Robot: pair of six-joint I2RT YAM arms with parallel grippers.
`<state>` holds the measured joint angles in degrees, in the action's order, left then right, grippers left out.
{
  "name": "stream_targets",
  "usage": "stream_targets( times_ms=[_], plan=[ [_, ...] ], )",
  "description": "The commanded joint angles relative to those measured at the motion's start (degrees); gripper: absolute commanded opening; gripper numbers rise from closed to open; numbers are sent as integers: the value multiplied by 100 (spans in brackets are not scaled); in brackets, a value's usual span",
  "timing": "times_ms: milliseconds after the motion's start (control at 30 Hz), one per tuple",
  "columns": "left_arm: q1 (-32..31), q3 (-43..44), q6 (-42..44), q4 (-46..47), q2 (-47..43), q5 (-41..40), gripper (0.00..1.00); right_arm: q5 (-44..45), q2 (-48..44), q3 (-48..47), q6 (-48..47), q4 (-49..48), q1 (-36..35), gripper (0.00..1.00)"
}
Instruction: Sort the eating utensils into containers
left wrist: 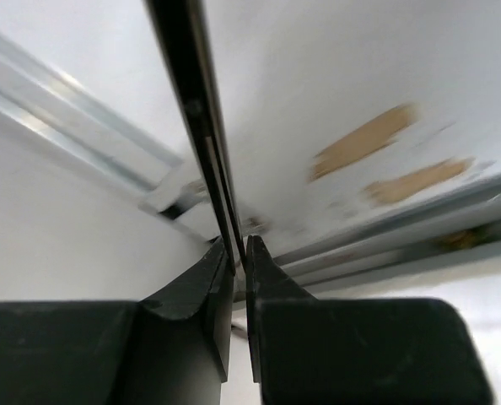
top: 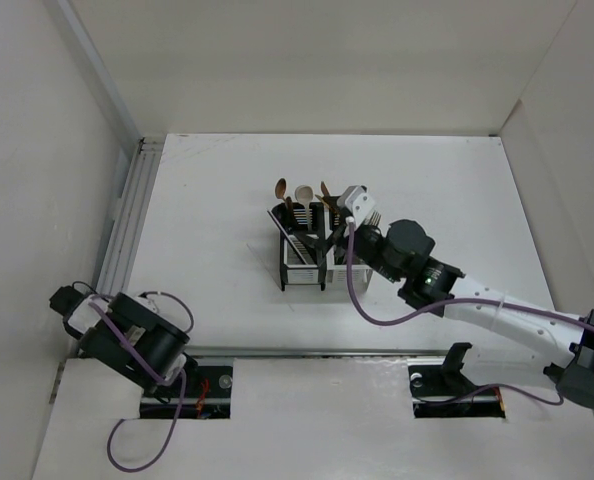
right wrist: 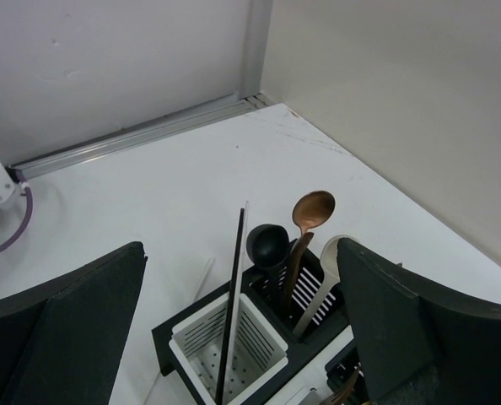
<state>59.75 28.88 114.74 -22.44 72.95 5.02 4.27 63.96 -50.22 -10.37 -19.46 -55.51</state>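
Caddy (top: 302, 270): four joined compartments, standing mid-worktop (top: 207, 190), well apart from every edge, with open surface on all sides.
Contents seen: black chopstick (right wrist: 231, 312) upright in the white compartment (right wrist: 202, 325); black spoon (right wrist: 267, 245), copper spoon (right wrist: 314, 211) and pale spoon (right wrist: 329, 257) in the black one behind.
Right gripper (right wrist: 240, 249): above the caddy, jaws wide apart, holding nothing.
Left gripper (left wrist: 238, 249): near-left corner beside the rail (top: 127, 220), closed on a thin black stick (left wrist: 191, 101).

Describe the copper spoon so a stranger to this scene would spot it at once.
Start at the black-and-white caddy in the middle of the table. In the right wrist view, three spoons stand together in its black part. The copper spoon is the middle one, glossy reddish-brown and rising highest, between a black spoon and a pale spoon.
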Motion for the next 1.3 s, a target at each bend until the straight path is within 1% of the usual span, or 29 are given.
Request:
stream_targets(
  times_ms=[0,67,100,200,233,267,333,367,400,433,467,533,567,600,633,667,700,767,800,833,900,933,967,1033,1067,1167,1200,1233,1267],
  plan=[
    [46,635,1386,-725,0,665,0,30,-86,-278,-35,-40,-83,100],
    [46,1196,1245,-1016,-148,1035,0,30,-86,-278,-87,-40,-83,100],
    [46,1407,1192,-1383,-149,1437,0,30,-86,-278,-88,-40,-83,100],
    [46,2234,990,-1894,-307,2159,0,30,-86,-278,-88,-40,-83,100],
    [46,2418,937,-2270,-368,2675,0,178,-138,-278,-88,-40,-83,100],
    [46,2742,823,-2474,-369,2950,0,284,-139,-278,-18,-40,-83,100],
    [46,3025,718,-2931,-369,3512,0,617,-209,-225,174,-40,-83,100],
    [-24,3148,604,-3368,-369,4098,0,1080,-279,-225,254,-40,-83,100],
    [-216,3402,420,-3547,-369,4382,0,1363,-279,-225,342,134,-83,100],
    [-313,3535,-139,-3696,-369,4681,0,1627,-340,-278,482,232,-83,100],
    [-410,3658,-440,-3959,-369,5389,0,1995,-341,-278,483,337,-83,100],
    [-814,4027,-1221,-4032,-369,6026,0,2165,-402,-392,483,583,-83,100],
    [-989,4142,-2157,-3971,-369,6507,0,2165,-402,-392,483,584,-83,100],
    [-1183,4239,-2610,-3883,-317,6686,0,2165,-463,-392,483,654,-83,100],
    [-1602,4387,-3119,-3726,-316,6827,0,2113,-464,-392,483,654,-83,100],
    [-1772,4441,-3690,-3481,-316,6959,0,2113,-464,-392,536,654,-83,100],
    [-1921,4442,-5053,-2738,-316,7065,0,2034,-464,-392,536,654,-83,100],
    [-2334,4442,-6588,-1743,-369,6944,0,1973,-464,-392,728,654,-83,100],
    [-2475,4442,-7240,-911,-369,6534,0,1972,-464,-392,729,707,-83,100],
    [-2764,4372,-8099,-607,-369,6277,0,1920,-464,-340,790,707,-83,99],
    [-3046,4319,-8694,-123,-369,5820,0,1919,-464,-340,791,707,-83,99],
    [-3196,4319,-9001,332,-369,5383,0,1919,-464,-340,791,707,-83,99],
    [-3589,4266,-9552,528,-369,5082,0,1919,-464,-340,791,707,-83,99],
    [-4117,4327,-9777,722,-317,4258,0,1919,-517,-340,791,760,-83,99],
    [-4668,4327,-9830,775,-247,4079,0,2032,-517,-340,791,760,-83,99],
    [-5480,4380,-10418,1047,-193,3508,0,2357,-648,-340,931,892,-136,99],
    [-5909,4380,-10593,1153,-193,3411,0,2463,-701,-340,984,961,-136,99],
    [-6096,4380,-10786,1241,-193,3340,0,2586,-832,-340,1037,1014,-136,99],
    [-6254,4319,-11162,1337,-193,3339,0,2674,-911,-287,1115,1015,-136,99]
  ],
)
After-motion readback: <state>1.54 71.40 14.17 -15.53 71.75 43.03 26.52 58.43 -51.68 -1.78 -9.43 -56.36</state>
